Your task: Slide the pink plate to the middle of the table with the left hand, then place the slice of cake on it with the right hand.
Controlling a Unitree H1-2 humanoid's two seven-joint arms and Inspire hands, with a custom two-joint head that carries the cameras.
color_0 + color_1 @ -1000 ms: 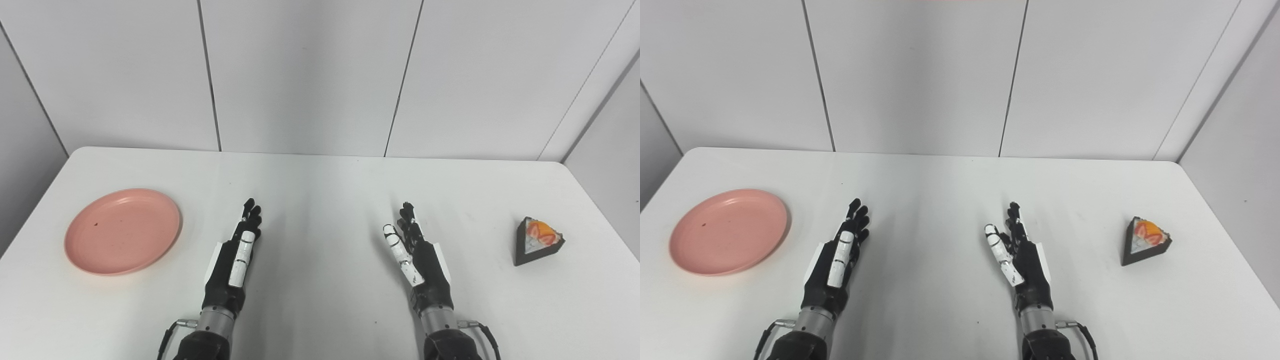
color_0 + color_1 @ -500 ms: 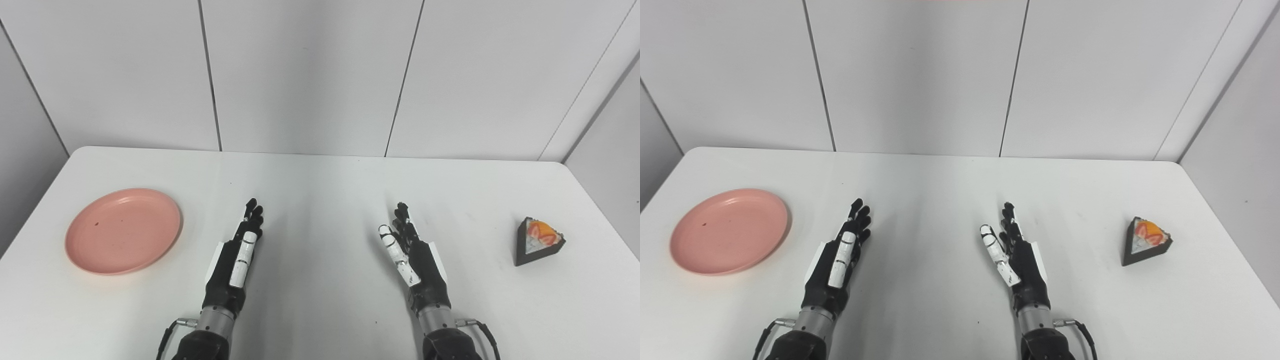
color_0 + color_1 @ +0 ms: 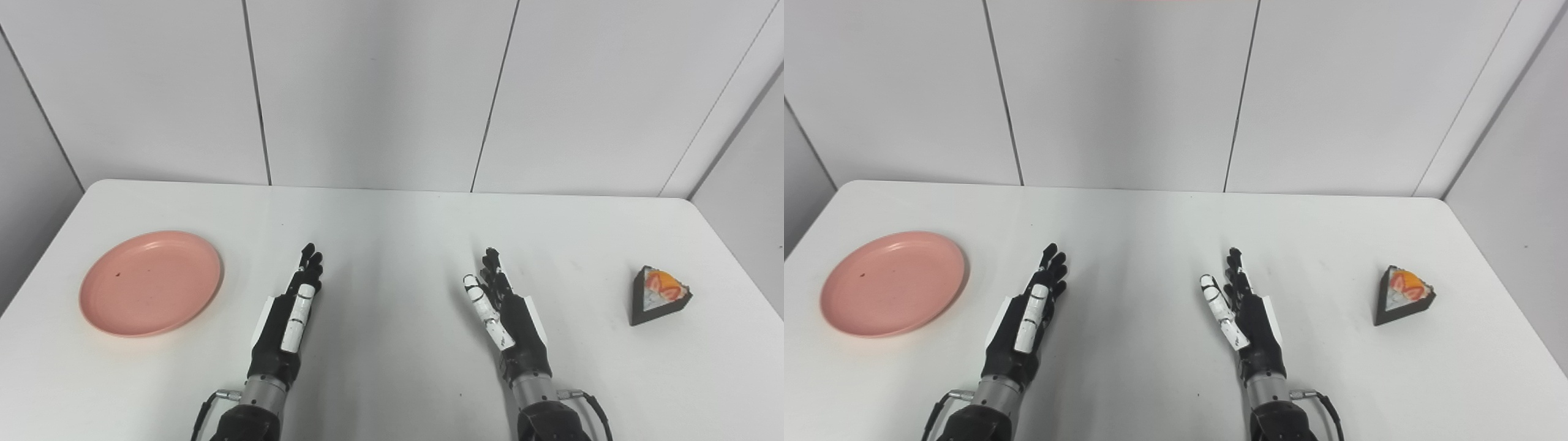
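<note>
Pink plate [image 3: 150,283]: lies flat at the left side of the white table [image 3: 392,226], well apart from both hands.
Slice of cake [image 3: 659,294]: stands at the right side, near the table edge, with fruit on top.
Left hand [image 3: 288,321]: empty, fingers stretched forward.
Right hand [image 3: 508,318]: empty, fingers stretched and apart, thumb out.
</note>
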